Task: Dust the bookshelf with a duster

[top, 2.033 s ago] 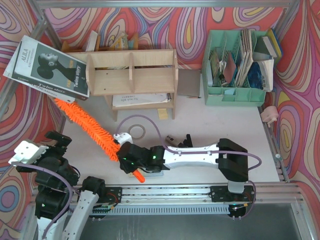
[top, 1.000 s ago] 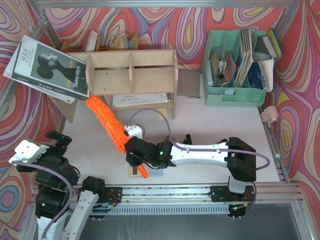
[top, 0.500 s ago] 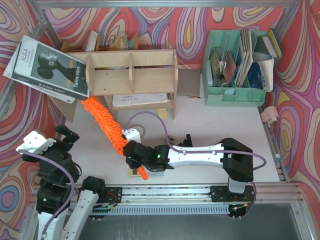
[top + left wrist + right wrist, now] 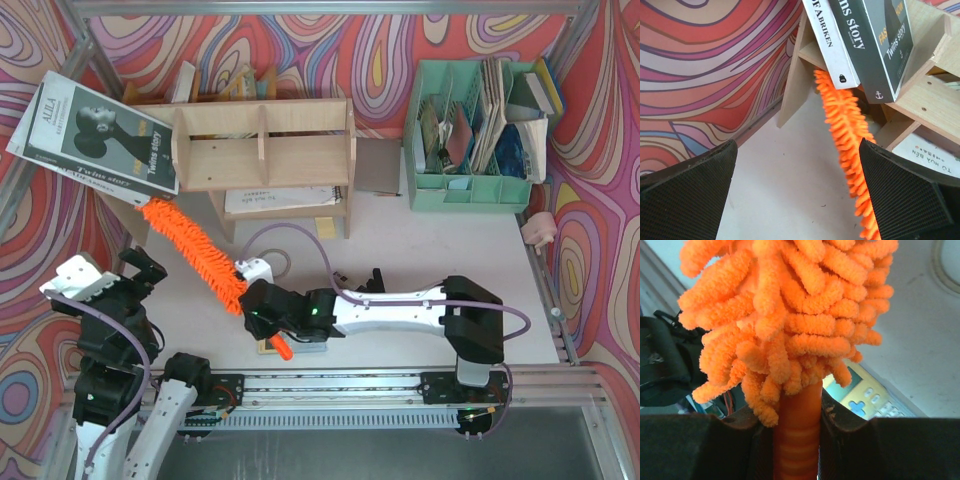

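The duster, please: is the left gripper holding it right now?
No, the right gripper clamps the duster by its handle; the left gripper stands open and empty.

the duster point(image 4: 790, 325) rising straight out of the right gripper point(image 4: 797, 450) is all soft, fuzzy chenille cloth, matt and noodly. its handle point(image 4: 797, 432), pinched between the fingers point(image 4: 690, 447), is smooth ribbed plastic with a slight sheen. those fingers look like matt black plastic. just beneath them the calculator point(image 4: 867, 395) shows a plastic casing and keys, and the table point(image 4: 920, 340) there is smooth, matt off-white. the left gripper point(image 4: 797, 165) has pads point(image 4: 685, 200) with a fine woven, rubbery black texture. ahead of it the bookshelf point(image 4: 935, 100) is bare pale plywood, matt and unvarnished, and the book point(image 4: 880, 35) wears a glossy paper cover.
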Controlling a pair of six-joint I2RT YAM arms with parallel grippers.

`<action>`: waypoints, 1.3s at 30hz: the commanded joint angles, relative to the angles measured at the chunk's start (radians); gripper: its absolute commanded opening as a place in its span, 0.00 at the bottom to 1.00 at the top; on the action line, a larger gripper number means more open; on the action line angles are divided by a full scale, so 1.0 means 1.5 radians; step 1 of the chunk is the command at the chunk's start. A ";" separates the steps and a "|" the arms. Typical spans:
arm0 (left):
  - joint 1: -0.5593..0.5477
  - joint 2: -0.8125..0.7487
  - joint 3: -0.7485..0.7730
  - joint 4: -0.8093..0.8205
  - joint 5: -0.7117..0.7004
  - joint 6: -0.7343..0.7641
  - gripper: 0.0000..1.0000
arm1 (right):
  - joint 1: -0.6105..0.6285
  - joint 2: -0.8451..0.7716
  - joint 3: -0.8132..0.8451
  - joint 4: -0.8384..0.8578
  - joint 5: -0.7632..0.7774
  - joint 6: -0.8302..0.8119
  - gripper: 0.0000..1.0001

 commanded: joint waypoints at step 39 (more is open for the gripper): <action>0.004 -0.005 -0.009 0.019 0.014 0.014 0.99 | 0.006 -0.069 -0.040 0.045 0.148 0.061 0.00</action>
